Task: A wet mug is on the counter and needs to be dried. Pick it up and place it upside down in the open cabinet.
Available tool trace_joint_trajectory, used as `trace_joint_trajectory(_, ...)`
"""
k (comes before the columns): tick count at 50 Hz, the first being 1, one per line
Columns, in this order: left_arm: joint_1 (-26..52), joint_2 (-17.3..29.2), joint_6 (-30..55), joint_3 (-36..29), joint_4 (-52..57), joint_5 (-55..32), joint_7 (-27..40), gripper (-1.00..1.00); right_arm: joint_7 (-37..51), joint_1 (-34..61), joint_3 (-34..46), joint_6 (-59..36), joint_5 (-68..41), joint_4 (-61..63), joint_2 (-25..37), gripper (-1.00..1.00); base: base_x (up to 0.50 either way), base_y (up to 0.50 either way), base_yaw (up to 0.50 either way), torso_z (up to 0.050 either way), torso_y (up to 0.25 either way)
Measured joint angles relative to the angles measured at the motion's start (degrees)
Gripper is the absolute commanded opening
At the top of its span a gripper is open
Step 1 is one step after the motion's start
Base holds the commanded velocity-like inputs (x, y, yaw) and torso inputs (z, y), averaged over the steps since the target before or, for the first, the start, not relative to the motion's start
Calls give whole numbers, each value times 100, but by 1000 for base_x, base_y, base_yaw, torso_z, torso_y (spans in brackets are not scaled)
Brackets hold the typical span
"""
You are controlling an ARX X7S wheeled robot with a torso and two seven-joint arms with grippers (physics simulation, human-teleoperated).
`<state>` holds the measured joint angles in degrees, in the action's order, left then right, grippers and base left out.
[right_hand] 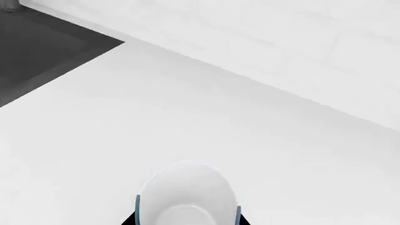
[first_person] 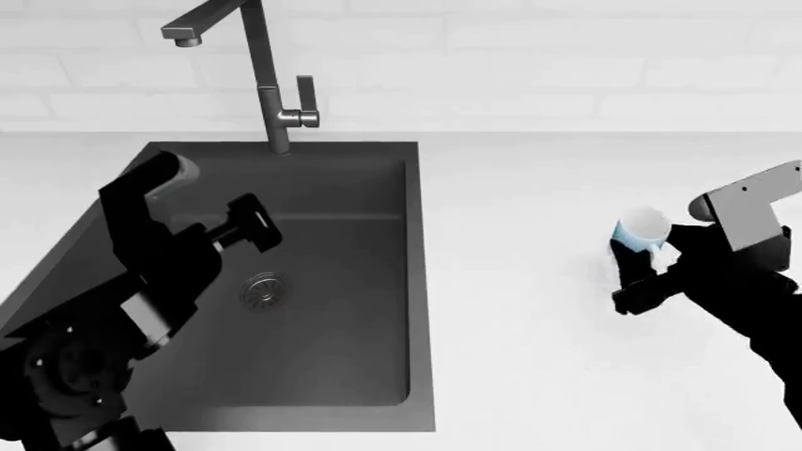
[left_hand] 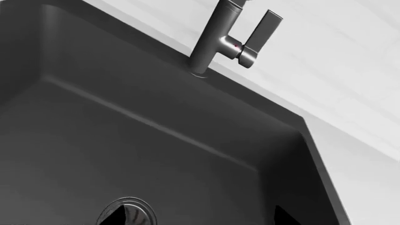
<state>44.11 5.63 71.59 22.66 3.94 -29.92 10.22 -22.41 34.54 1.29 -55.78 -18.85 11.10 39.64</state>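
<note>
The white mug (first_person: 644,228) with a light-blue band stands on the white counter (first_person: 527,310), right of the sink. My right gripper (first_person: 636,271) is around its lower part. In the right wrist view the mug (right_hand: 184,187) fills the gap of the right gripper (right_hand: 187,221), and both black fingertips press its blue-banded sides. Its open mouth faces up; the handle is hidden. My left gripper (first_person: 251,225) hangs open and empty over the sink basin (first_person: 326,310). In the left wrist view the left gripper (left_hand: 198,219) has its tips far apart above the drain (left_hand: 128,211). The cabinet is out of view.
A grey faucet (first_person: 263,85) with a side lever stands at the sink's back edge, and it also shows in the left wrist view (left_hand: 218,37). A white brick wall (first_person: 564,56) runs behind the counter. The sink corner (right_hand: 37,51) shows in the right wrist view.
</note>
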Motion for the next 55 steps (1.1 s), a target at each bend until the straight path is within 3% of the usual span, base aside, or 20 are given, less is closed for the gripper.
trace_joint_trajectory(6,-46,-8,320,26,276,-200,24,100,390,90,-239,-221,-5,1738,228,-100,0,0,0,0,0)
trace_joint_trajectory(10,-11,-19,710,104,546,-421,67,100,751,184,167,69,339,2775,712,-100,0,0,0,0,0)
trace_joint_trajectory(17,142,35,1261,162,792,-937,238,100,1042,-95,1341,1172,2499,3776,1588,-100,0,0,0,0,0)
trace_joint_trajectory(25,288,272,1562,68,671,-2026,867,100,1468,-525,2502,2582,5888,3828,2403,-100,0,0,0,0,0)
trace_joint_trajectory(32,398,511,1684,-81,437,-3088,1498,100,1775,-711,3051,3398,7966,3680,2806,-100,0,0,0,0,0)
trace_joint_trajectory(43,526,1034,1726,-699,-73,-5196,2370,100,2128,-852,3427,4004,9817,3512,3077,-100,0,0,0,0,0)
trace_joint_trajectory(55,781,1472,1665,-1358,-397,-6514,2487,100,2515,-944,3618,4337,11174,3387,3115,-100,0,0,0,0,0)
